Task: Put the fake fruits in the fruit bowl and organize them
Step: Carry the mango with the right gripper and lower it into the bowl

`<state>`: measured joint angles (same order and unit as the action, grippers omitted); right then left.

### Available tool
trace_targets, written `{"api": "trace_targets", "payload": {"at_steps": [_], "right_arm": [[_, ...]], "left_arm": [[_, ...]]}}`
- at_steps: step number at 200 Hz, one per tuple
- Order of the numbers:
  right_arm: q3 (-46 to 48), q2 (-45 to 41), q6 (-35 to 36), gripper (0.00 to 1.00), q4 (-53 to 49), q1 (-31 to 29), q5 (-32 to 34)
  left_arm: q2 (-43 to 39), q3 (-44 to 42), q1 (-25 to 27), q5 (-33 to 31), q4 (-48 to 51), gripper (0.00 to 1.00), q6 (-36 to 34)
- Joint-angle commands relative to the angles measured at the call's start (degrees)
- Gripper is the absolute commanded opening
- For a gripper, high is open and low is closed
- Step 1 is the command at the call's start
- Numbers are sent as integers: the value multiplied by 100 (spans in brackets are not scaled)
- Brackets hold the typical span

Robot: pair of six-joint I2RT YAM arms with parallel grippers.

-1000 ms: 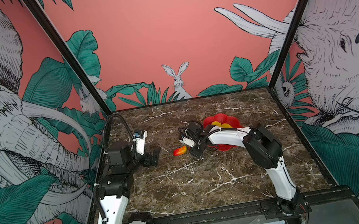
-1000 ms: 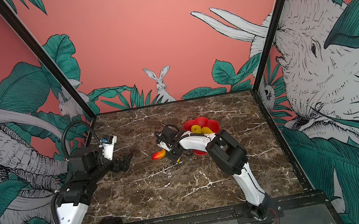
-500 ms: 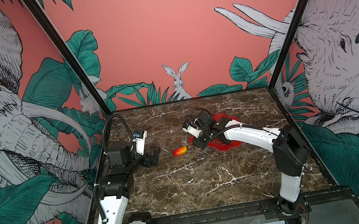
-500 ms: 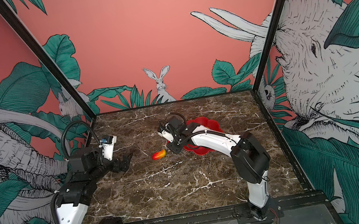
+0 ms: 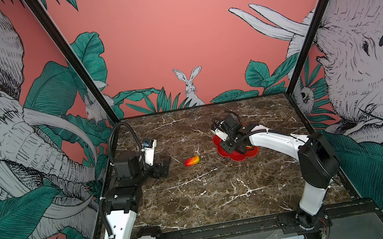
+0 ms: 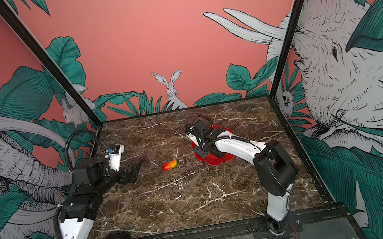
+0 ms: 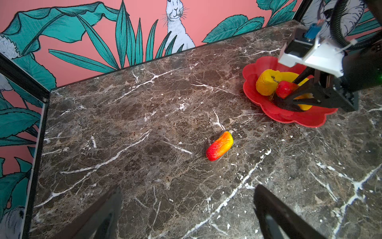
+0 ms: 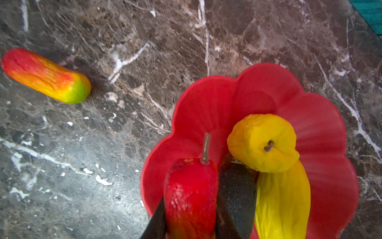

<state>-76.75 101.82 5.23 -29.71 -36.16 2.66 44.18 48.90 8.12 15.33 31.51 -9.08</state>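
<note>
While the right gripper (image 8: 191, 216) clamps a red fruit (image 8: 191, 186) between its jaws, stem end pointing away from the wrist, that fruit hangs over the near side of the bowl (image 8: 322, 124). Whether it touches the dish, I can't tell. Three pieces lie inside: the round yellow fruit (image 8: 260, 142) sits toward the middle, resting against the long yellow fruit (image 8: 283, 198). The dark fruit (image 8: 237, 186) is tucked between that long one and the held red fruit. Out on the tabletop (image 5: 212, 196), a loose fruit (image 5: 192, 161), red fading to yellow-green, lies on its side. It is clear of the bowl, between it and the left gripper (image 5: 164, 167). That one is wide open and empty, fingers (image 7: 107, 213) spread apart and aimed toward the loose fruit, over on the tabletop's left side.
</note>
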Motion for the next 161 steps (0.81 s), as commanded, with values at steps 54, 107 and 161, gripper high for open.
{"api": "trace_targets", "payload": {"at_steps": [54, 107, 161], "right_arm": [[118, 339, 457, 14, -442, 101, 156], [310, 373, 452, 27, -530, 101, 117], [324, 319, 453, 36, -657, 101, 108]], "left_arm": [[7, -5, -12, 5, 72, 100, -23], [38, 4, -5, 14, 66, 100, -27], [39, 5, -1, 14, 66, 100, -29]]}}
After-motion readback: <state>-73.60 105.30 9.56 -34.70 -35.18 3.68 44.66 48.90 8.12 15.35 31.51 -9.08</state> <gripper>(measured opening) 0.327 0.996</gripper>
